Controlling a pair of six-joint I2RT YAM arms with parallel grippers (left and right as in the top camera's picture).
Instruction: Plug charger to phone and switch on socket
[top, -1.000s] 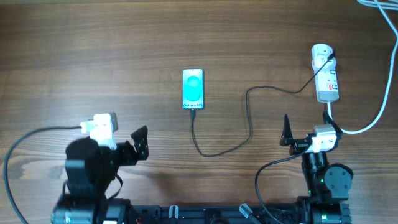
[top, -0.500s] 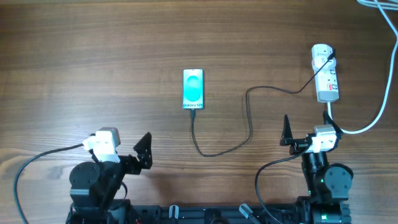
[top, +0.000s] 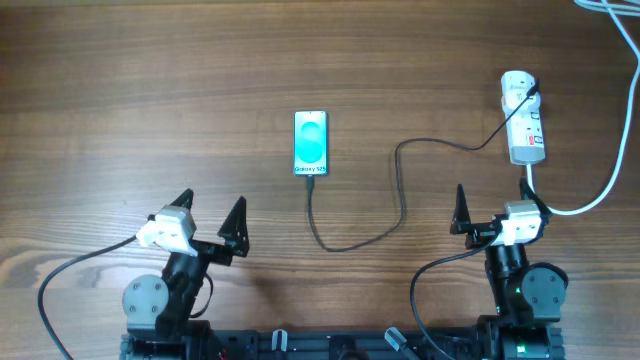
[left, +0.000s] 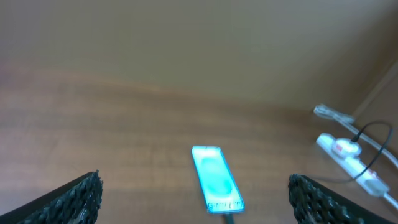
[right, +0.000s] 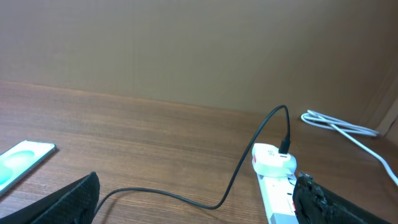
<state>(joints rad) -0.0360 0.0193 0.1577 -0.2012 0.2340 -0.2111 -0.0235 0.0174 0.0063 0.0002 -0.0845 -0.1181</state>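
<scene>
The surface is a brown wood-grain bench; in the wrist views a plain tan wall is seen behind its far edge.

One phone is found lying flat near the middle of the bench, screen lit cyan, its white lettered strip at the near end. One charger, a thin black cable, is seen meeting the phone's near edge; whether its connector is seated cannot be told. From there it loops toward the robot, then rises and runs right to a white adaptor on the far end of the one socket, which lies at the far right. A thick white cord leaves the socket's near end and curves to the right edge.

Two arms are counted at the near edge. The left pincer is held with jaws apart, empty, well short of the phone. The right pincer is likewise spread and empty, just near of the socket. The charger's loop lies between the right pincer and the phone.
</scene>
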